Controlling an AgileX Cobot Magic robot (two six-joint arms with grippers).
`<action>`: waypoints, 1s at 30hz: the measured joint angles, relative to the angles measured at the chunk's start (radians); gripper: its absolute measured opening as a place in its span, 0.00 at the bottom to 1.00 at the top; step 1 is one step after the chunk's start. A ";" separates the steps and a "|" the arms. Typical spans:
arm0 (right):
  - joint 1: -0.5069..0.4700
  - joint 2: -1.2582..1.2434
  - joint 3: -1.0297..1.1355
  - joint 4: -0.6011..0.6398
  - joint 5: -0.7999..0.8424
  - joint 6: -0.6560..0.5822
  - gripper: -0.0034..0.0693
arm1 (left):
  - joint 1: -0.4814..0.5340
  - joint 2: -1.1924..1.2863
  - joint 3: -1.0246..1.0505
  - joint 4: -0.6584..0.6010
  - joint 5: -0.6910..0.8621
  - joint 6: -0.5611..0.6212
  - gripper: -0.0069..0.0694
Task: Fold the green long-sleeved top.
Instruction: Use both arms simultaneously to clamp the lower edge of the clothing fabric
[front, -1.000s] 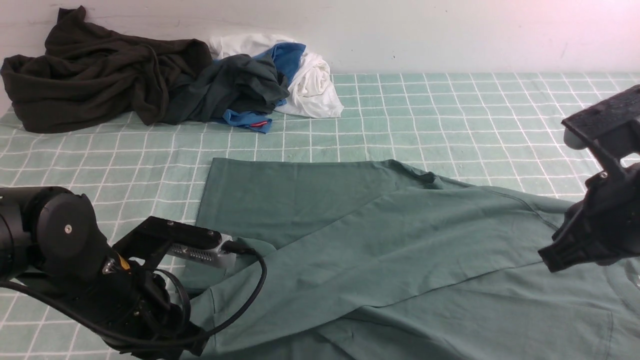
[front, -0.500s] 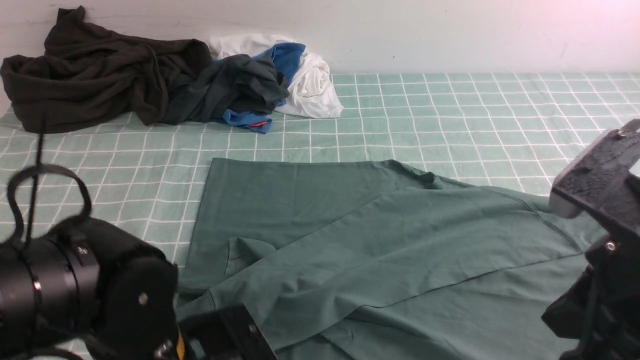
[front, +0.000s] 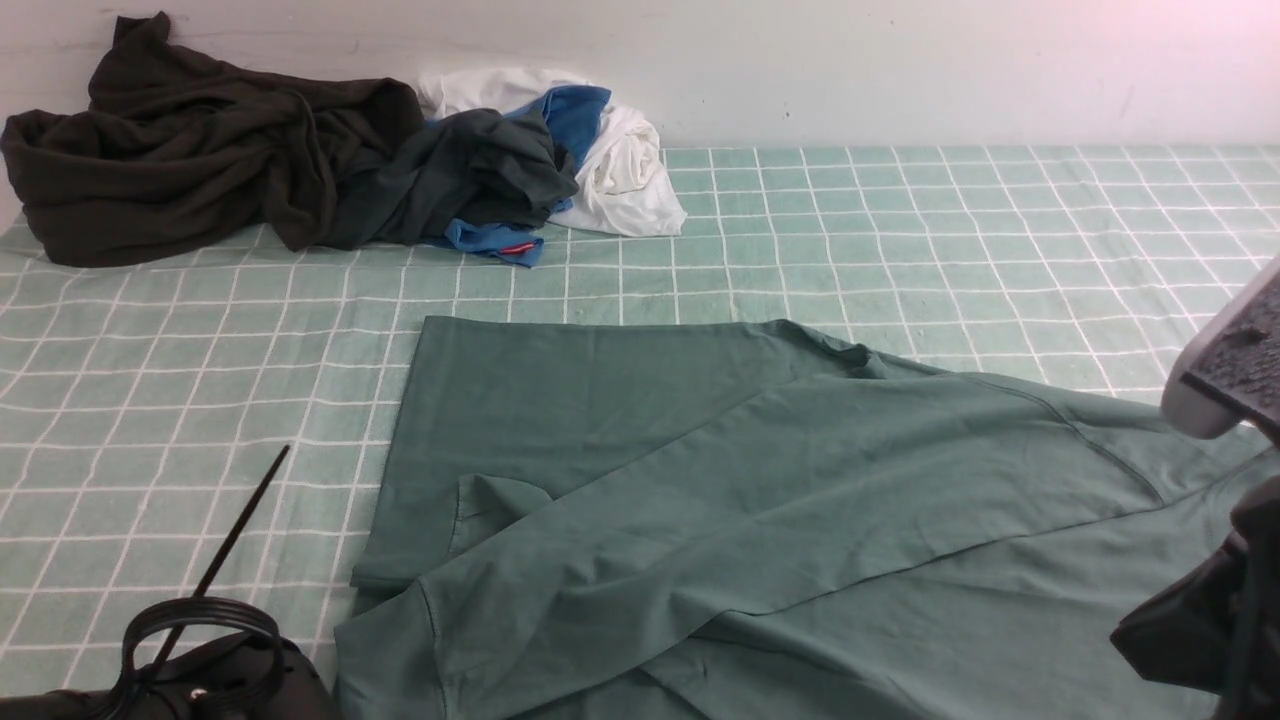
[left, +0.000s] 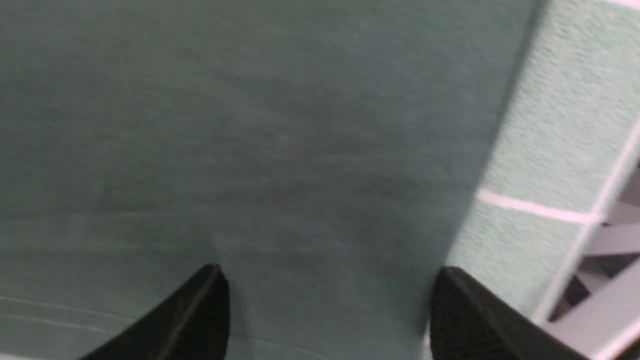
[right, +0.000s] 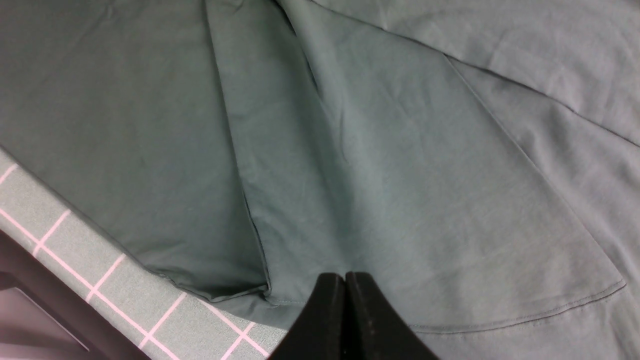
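Note:
The green long-sleeved top (front: 760, 500) lies spread on the checked tablecloth, one sleeve (front: 800, 440) folded slantwise across its body. In the left wrist view my left gripper (left: 327, 280) hovers open over the top (left: 250, 125) near its edge, its two black fingertips (left: 210, 300) wide apart with nothing between them. My right gripper (right: 345, 278) is shut and empty above the top's hem (right: 525, 312) near the table's front edge. In the front view only a bit of the left arm (front: 200, 675) and the right arm (front: 1215, 610) show.
A very dark olive-black garment (front: 190, 150) and a dark grey-green garment with blue and white cloth (front: 490, 170) are heaped at the back left against the wall. The green checked tablecloth (front: 900, 230) covers the table. The table's edge (right: 60, 305) is near both grippers.
My left gripper opened, let go of the top's left edge, and the arm drew back down out of the front view. The right arm moved nearer the front, by the right edge.

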 joint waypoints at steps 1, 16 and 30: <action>0.000 0.000 0.001 0.000 0.000 -0.001 0.03 | 0.000 0.000 0.000 0.007 -0.005 -0.005 0.74; 0.000 0.000 0.002 0.000 0.001 -0.011 0.03 | 0.000 0.000 0.032 0.007 0.002 -0.008 0.74; 0.000 0.000 0.002 0.000 0.002 -0.013 0.03 | 0.000 -0.007 0.041 0.006 -0.027 -0.113 0.40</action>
